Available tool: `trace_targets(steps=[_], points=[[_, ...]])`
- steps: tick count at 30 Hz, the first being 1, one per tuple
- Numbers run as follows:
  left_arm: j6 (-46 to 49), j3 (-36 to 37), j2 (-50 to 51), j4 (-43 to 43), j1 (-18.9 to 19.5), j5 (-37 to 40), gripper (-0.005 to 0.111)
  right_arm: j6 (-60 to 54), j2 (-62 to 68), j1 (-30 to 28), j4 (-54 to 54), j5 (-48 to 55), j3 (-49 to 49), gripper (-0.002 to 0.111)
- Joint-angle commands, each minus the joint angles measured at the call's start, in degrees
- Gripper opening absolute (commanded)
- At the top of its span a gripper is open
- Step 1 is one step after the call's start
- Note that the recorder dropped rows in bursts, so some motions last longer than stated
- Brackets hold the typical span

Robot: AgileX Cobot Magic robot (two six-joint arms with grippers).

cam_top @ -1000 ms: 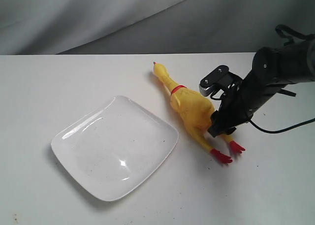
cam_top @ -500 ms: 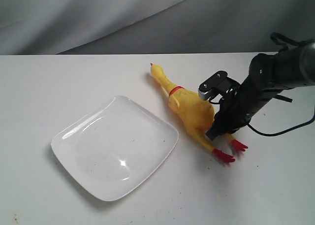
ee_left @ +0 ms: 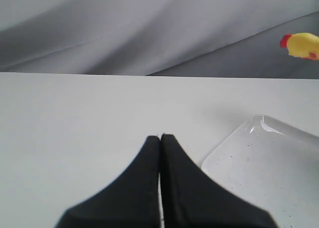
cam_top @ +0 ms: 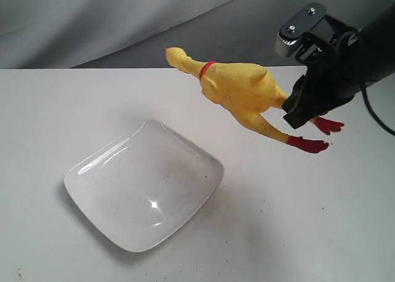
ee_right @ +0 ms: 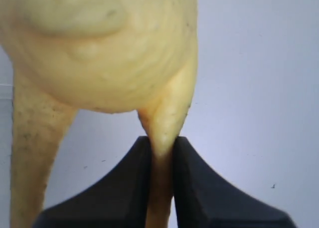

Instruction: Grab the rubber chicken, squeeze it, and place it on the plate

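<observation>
Right pincer (ee_right: 160,148) pinching rubber chicken (cam_top: 237,91) by one leg, aloft near plate (cam_top: 142,183), left pincer (ee_left: 160,138) pressed together

Just a plain white tabletop (cam_top: 55,103) with a wrinkly grey cloth backdrop (cam_top: 123,23) hanging behind its far edge. A few tiny dark specks (cam_top: 18,272) sit near the front-left corner.

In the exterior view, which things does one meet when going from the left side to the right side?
plate → rubber chicken, held in the air → right gripper, shut on its leg
</observation>
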Motion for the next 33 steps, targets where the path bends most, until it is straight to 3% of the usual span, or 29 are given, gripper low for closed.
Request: trace_targets(steps=[1, 13, 18, 24, 27, 28, 29, 30, 33], points=[[-0.13, 0.26, -0.12, 0.02, 0.18, 0.16, 0.001, -5.41, -6.98, 1.91, 5.49, 8.87, -0.39, 0.0], [0.45, 0.26, -0.12, 1.13, 0.18, -0.84, 0.001, -2.0, -13.71, 15.59, 1.93, 14.07, 0.36, 0.0], [0.49, 0.26, -0.12, 2.6, 0.18, -12.66, 0.001, -2.0, -13.71, 17.68, 0.41, 11.25, 4.53, 0.0], [0.34, 0.26, -0.12, 2.6, 0.18, -20.71, 0.001, -2.0, -13.71, 17.68, 0.54, 9.49, 5.36, 0.0], [-10.58, 0.26, -0.12, 2.78, 0.18, -31.4, 0.001, -2.0, -13.71, 17.68, 0.54, 8.17, 5.36, 0.0], [-22.12, 0.26, -0.12, 6.72, 0.18, -34.15, 0.001, -2.0, -13.71, 17.68, 0.54, 8.04, 5.36, 0.0], [-25.66, 0.26, -0.12, 10.05, 0.18, -35.97, 0.001, -2.0, -13.71, 17.68, 0.54, 8.04, 5.36, 0.0], [-32.43, 0.26, -0.12, 22.76, 0.18, -42.38, 0.001, -2.0, -13.71, 17.68, 0.54, 8.04, 5.36, 0.0], [-39.58, 0.26, 1.55, 43.45, 0.18, -56.0, 0.008, -2.0, -13.71, 17.68, 0.54, 7.58, 5.36, 0.0]])
